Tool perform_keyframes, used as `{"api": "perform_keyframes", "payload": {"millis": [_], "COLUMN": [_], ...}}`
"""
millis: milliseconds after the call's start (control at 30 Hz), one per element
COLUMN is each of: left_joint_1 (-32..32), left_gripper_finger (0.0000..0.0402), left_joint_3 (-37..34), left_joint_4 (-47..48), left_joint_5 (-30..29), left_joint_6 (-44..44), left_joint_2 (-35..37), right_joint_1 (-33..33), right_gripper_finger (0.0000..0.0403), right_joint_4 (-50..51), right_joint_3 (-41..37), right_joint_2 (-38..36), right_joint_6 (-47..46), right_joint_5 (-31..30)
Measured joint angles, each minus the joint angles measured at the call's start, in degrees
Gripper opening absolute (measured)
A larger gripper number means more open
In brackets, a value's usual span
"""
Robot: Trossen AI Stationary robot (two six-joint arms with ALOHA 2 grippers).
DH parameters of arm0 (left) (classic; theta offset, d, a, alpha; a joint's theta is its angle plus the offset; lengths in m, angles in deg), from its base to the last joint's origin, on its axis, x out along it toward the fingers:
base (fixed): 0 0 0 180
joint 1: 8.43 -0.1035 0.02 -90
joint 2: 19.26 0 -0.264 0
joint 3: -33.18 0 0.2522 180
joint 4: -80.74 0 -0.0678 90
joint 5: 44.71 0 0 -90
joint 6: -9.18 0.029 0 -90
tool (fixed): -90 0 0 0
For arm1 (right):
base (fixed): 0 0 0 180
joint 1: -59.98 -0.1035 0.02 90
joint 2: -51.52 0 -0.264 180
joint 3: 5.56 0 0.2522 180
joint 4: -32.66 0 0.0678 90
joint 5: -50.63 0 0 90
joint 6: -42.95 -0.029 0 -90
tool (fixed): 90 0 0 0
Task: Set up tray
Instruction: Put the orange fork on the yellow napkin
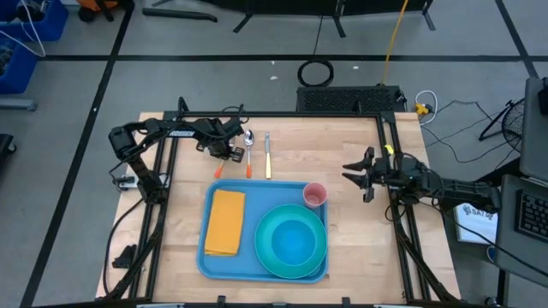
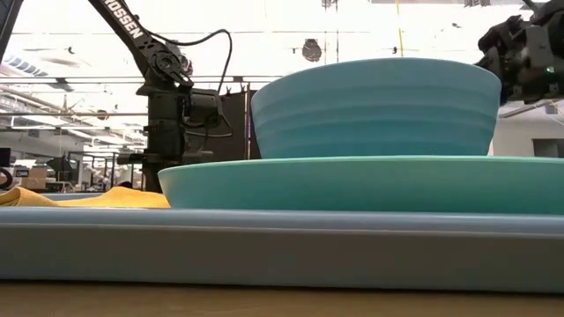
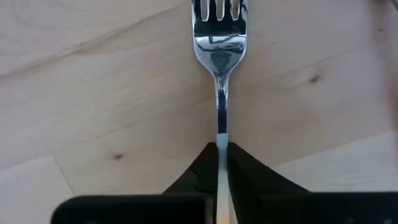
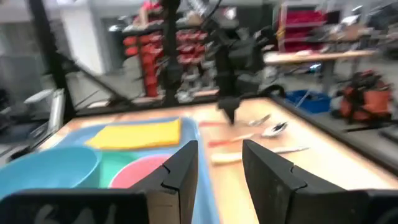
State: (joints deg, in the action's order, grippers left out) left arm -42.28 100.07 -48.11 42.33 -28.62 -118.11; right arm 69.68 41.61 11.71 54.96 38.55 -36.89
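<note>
The light-blue tray (image 1: 264,267) lies mid-table and carries a yellow napkin (image 1: 225,222), a round teal plate with a bowl (image 1: 291,239) and a pink cup (image 1: 315,195). A spoon (image 1: 248,147) and a knife (image 1: 267,156) lie on the wood beyond the tray's far edge. My left gripper (image 1: 224,151) is over the fork (image 3: 217,37) to their left, shut on it. My right gripper (image 1: 360,175) hovers open to the right of the tray, touching nothing; in its own view its fingers (image 4: 217,165) stand apart. My left gripper pinches the fork between its two fingers at the thin neck (image 3: 221,134), where the metal meets the orange handle (image 1: 219,171). The fingers come from above, pointing down. The tines (image 3: 217,9) point toward the table's far edge. Whether the fork is off the wood, I cannot tell.
The spoon and knife lie close to the right of the left gripper. Bare wood lies left of the tray and between the tray and the right gripper. Black frame rails (image 1: 390,197) run along the table's sides. In the low view the tray rim (image 2: 264,242) and bowl (image 2: 374,106) hide the cutlery.
</note>
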Motion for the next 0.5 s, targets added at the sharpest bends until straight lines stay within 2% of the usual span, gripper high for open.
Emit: {"api": "perform_keyframes", "payload": {"millis": [100,233,500], "left_joint_1": [0.00,0.52,5.58], "left_gripper_finger": [0.0012,0.0010,0.0010], "left_joint_3": [-0.02,-0.41,-0.28], "left_joint_4": [0.01,-0.01,5.73], "left_joint_5": [0.14,-0.13,-0.78], "left_joint_6": [0.90,1.61,0.38], "left_joint_2": [0.33,2.24,13.31], "right_joint_1": [-0.02,0.04,0.06], "right_gripper_finger": [0.0116,0.0116,0.0116], "right_joint_4": [1.36,3.32,5.71], "right_joint_3": [0.28,0.32,0.45], "right_joint_2": [0.00,0.00,-0.09], "right_joint_6": [0.53,1.13,1.08], "right_joint_5": [2.66,1.78,2.17]}}
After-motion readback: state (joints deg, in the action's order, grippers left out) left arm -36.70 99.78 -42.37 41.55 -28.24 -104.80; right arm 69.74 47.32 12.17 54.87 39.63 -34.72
